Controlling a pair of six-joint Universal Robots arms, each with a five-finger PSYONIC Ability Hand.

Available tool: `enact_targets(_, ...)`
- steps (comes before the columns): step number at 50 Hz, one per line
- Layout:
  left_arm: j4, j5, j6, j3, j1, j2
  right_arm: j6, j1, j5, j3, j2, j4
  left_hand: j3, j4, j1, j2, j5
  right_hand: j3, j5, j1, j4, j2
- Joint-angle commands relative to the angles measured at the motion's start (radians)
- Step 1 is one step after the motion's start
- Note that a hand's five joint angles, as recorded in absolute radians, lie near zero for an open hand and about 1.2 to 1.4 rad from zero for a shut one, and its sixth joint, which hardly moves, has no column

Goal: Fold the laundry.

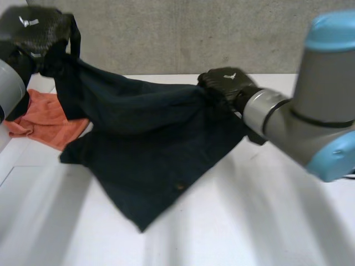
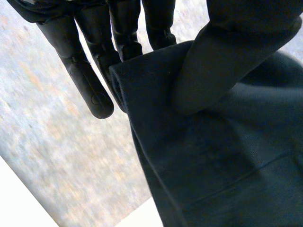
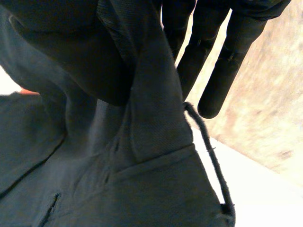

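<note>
Cloth hung between my two robot hands: a dark navy garment (image 1: 150,149), held up along its top edge and draping down until its lower part lay on the white table (image 1: 266,221), with the lowest corner pointing to about 6 o'clock. My left robot hand (image 1: 39,33) was raised at 10 o'clock of the garment and pinched one end of it. In the left wrist view the thumb (image 2: 222,66) pressed the fabric against the straight fingers (image 2: 90,80). My right robot hand (image 1: 226,82) had the other end at 2 o'clock, and it too pinched the cloth between thumb (image 3: 71,61) and fingers (image 3: 222,75). A belt loop (image 3: 208,156) stood out from the edge just beside the fingertips. An orange cloth (image 1: 50,119) lay on the table at 9 o'clock of the garment, and the dark fabric overlapped one side of it. A grey wall (image 1: 183,33) stood behind at 12 o'clock.
</note>
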Motion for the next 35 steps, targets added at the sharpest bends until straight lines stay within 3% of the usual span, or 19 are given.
enact_targets(1,-0.069,0.04,-0.001,-0.107,0.001,-0.047,-0.359,-0.003,0.018,0.039,-0.102,0.203,0.202,0.193,0.239,0.197,0.227,0.211,0.222,0.296,0.201,0.215)
enact_targets(3,-0.088,0.04,0.012,-0.145,-0.007,-0.093,-0.464,0.002,0.038,0.063,-0.113,0.259,0.202,0.193,0.239,0.197,0.227,0.211,0.222,0.296,0.201,0.215)
enact_targets(9,-0.114,0.022,0.039,-0.178,-0.007,-0.158,-0.58,-0.009,0.12,0.111,-0.111,0.286,0.202,0.193,0.239,0.197,0.227,0.211,0.222,0.296,0.201,0.215)
enact_targets(17,-0.024,0.017,-0.014,-0.092,-0.004,-0.026,-0.542,-0.008,0.155,0.022,-0.168,0.102,0.202,0.193,0.239,0.197,0.227,0.211,0.222,0.296,0.201,0.215)
enact_targets(26,0.249,-0.075,-0.12,0.031,0.014,0.193,-0.451,-0.035,0.147,-0.03,-0.362,-0.154,0.202,0.193,0.239,0.197,0.227,0.211,0.222,0.296,0.201,0.215)
enact_targets(35,0.224,-0.083,-0.123,0.131,0.045,0.264,-0.45,-0.028,0.112,-0.03,-0.485,-0.181,0.202,0.193,0.239,0.197,0.227,0.211,0.222,0.296,0.201,0.215)
